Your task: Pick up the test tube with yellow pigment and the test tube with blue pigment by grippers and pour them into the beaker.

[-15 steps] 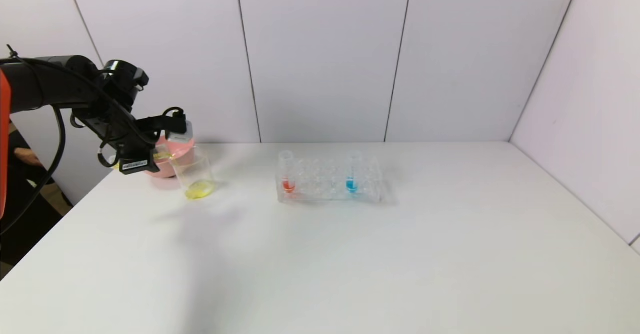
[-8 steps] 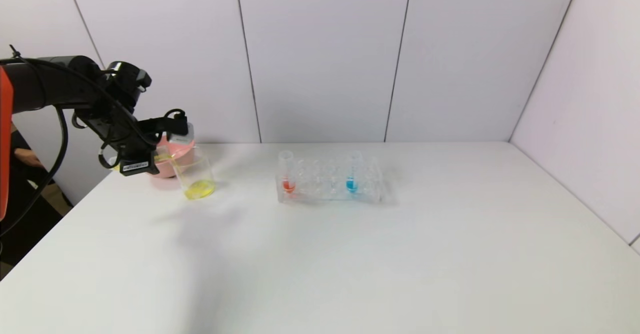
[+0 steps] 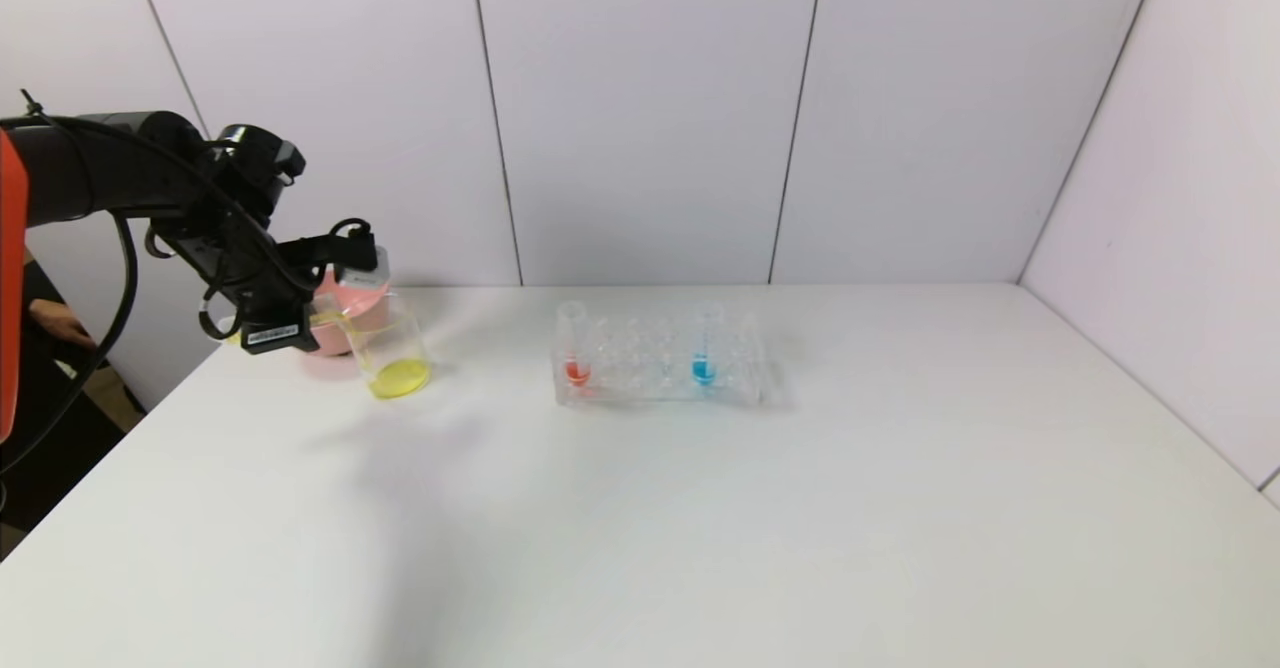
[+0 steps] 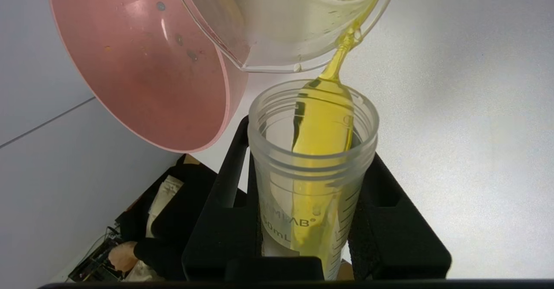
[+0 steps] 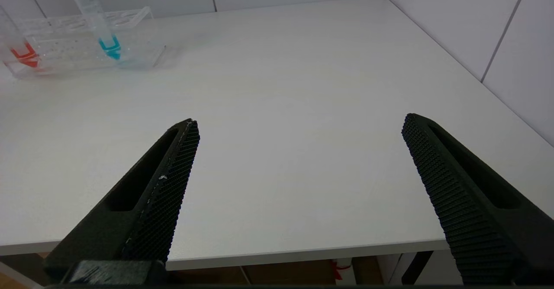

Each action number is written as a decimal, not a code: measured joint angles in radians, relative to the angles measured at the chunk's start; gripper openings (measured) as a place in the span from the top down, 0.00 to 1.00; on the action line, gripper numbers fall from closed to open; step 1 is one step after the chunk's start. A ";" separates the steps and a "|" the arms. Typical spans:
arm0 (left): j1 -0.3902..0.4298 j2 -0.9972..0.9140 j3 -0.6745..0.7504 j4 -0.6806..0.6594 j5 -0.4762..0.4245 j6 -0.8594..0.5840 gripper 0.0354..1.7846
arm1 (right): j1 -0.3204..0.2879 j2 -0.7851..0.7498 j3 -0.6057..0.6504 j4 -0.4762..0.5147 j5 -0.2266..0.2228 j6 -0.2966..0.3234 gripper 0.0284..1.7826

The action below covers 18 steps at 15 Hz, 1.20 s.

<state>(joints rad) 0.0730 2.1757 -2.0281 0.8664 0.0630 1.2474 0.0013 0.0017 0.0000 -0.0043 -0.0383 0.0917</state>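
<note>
Right gripper (image 5: 301,126) hangs over the near edge of the white table (image 5: 294,107), fingers (image 5: 166,185) spread wide. Far off, the test tube with blue pigment (image 5: 101,27) stands in a clear rack (image 5: 78,46) beside a red-tipped tube (image 5: 21,49)

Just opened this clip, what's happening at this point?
The left gripper holds the test tube with yellow pigment tipped over the beaker, and yellow liquid is streaming in and pooling at the bottom. A pink bowl sits just behind the beaker. The test tube with blue pigment and a red-tipped tube stand in the clear rack. The right gripper waits open near the table's front edge.
</note>
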 joint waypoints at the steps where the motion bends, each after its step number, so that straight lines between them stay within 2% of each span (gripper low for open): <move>1: -0.001 0.000 0.000 0.000 0.000 0.000 0.71 | 0.000 0.000 0.000 0.000 0.000 0.000 0.04; 18: -0.016 0.000 0.000 -0.001 0.059 -0.008 0.71 | 0.000 0.000 0.000 0.000 0.000 0.000 0.04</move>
<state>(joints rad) 0.0566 2.1753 -2.0281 0.8649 0.1221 1.2396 0.0013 0.0017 0.0000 -0.0038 -0.0383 0.0917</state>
